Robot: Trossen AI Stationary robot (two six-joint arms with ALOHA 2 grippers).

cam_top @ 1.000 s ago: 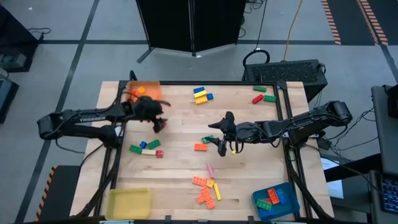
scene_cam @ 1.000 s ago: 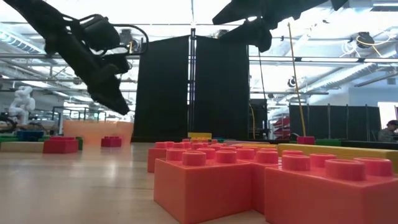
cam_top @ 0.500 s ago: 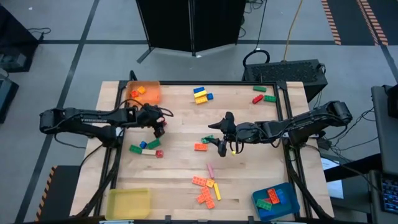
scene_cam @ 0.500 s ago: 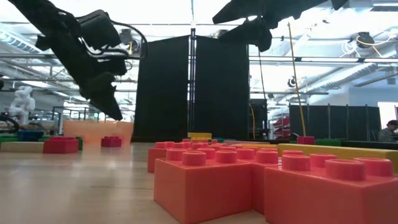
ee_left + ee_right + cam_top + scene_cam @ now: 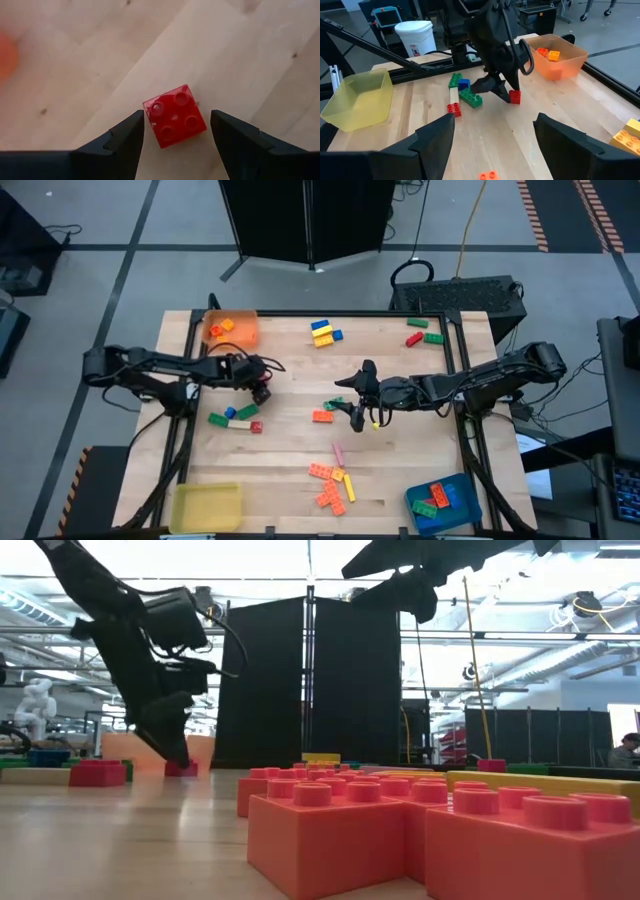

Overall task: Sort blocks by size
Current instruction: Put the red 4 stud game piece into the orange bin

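A small red square brick (image 5: 174,116) with four studs lies flat on the wood at the table's left middle (image 5: 515,96). My left gripper (image 5: 262,388) points steeply down over it, open, with one finger on each side of the brick. My right gripper (image 5: 356,415) hangs open above the table's middle and holds nothing. Below it lie an orange brick (image 5: 322,417) and a green one (image 5: 335,404). More blocks lie in loose groups (image 5: 235,418) around the table. My left gripper stands astride the red brick from above. One fingertip (image 5: 136,125) is right at the brick's corner (image 5: 146,106), and I cannot tell whether it touches. A strip of wood shows between the brick and the other finger (image 5: 222,127). The brick rests flat on the table.
An orange tray (image 5: 240,335) with bricks stands far left, a yellow tray (image 5: 207,505) near left, and a blue tray (image 5: 460,505) with bricks near right. Blue and yellow bricks (image 5: 323,332) and a red-green pair (image 5: 422,332) lie at the far edge. Orange bricks (image 5: 332,485) lie near the front.
My left gripper has come down and moved toward the table's near edge and right, rolling at the wrist, until its open fingers stand over the red brick. The brick has stayed where it was. My right arm has kept still.
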